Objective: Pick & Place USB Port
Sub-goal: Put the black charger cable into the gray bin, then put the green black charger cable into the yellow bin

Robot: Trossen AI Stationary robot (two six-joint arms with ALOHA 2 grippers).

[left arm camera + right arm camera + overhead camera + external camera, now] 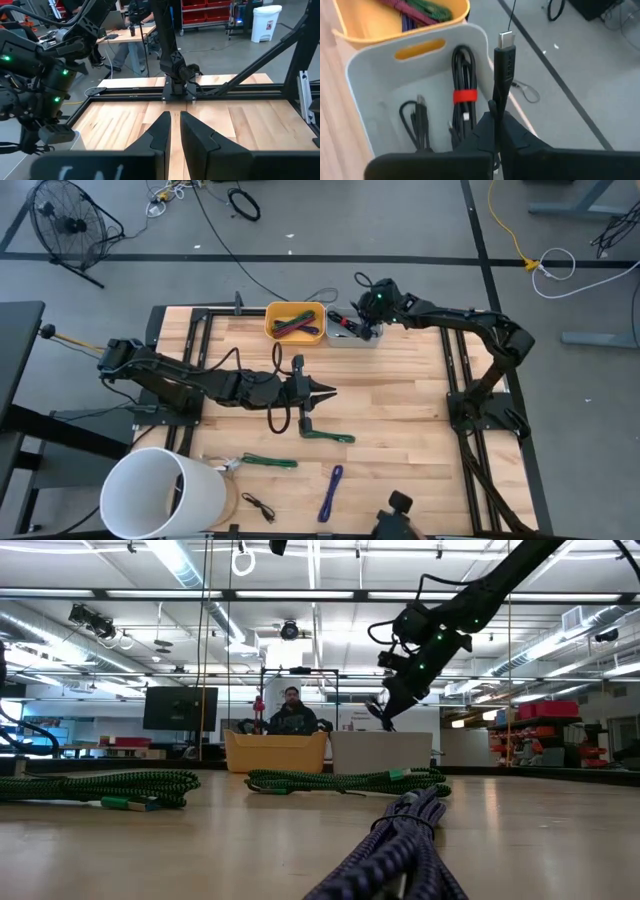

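My pale wooden table (400, 410) lies under both my arms. The white plastic bin (375, 70) sits right below my right claw (496, 116), with the yellow plastic bin (455, 12) touching its far side. My right claw is clenched tight on a black USB cable (502, 65), whose silver plug end sticks up past my fingertips, over the white bin. My left claw (174, 122) hangs over the middle of the table, fingers a little apart, holding nothing. A green cable (328, 436) lies just beside it.
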